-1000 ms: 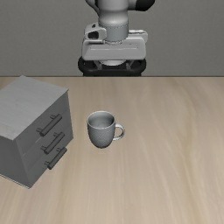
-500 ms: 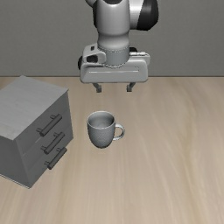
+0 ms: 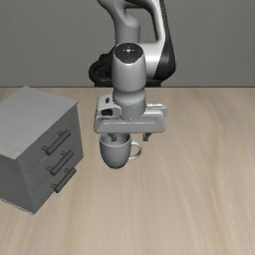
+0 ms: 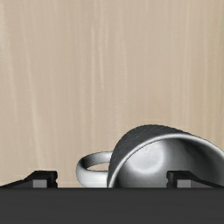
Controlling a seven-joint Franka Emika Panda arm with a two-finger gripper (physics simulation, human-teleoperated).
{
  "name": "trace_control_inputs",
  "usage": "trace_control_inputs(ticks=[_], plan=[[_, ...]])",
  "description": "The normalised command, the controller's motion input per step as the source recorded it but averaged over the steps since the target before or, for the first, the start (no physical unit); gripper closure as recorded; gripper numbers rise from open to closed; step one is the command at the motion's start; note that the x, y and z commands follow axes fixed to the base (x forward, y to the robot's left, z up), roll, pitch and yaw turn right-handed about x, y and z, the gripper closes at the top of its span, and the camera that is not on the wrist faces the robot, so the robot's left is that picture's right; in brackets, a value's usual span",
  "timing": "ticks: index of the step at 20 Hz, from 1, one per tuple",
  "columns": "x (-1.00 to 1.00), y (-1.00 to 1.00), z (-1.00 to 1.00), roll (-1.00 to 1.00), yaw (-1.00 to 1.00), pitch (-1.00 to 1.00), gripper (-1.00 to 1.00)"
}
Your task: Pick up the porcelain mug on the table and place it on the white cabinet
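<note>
My pincer (image 3: pixel 127 137) hangs wide open right over the porcelain mug (image 3: pixel 117 154), which sits on the table (image 3: pixel 199 199) beside the white cabinet (image 3: pixel 30 139). I'd straddle one rim wall, clear of the handle (image 4: pixel 94 168), before squeezing.

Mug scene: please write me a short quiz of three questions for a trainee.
1. True or false: the mug stands on the table, apart from the cabinet.
2. The hand is: A) low over the mug, B) over the cabinet, C) high above the table.
3. Are the hand's fingers open or shut?
Key: 1 true; 2 A; 3 open.
</note>
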Motion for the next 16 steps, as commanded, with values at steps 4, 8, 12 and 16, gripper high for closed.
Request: trace_control_inputs(ticks=[4, 8, 12, 16], plan=[[-0.50, 0.00, -0.50, 0.00, 0.00, 0.00, -1.00], [0.00, 0.00, 0.00, 0.00, 0.00, 0.00, 1.00], [0.00, 0.00, 0.00, 0.00, 0.00, 0.00, 1.00], [0.00, 0.00, 0.75, 0.00, 0.00, 0.00, 1.00]])
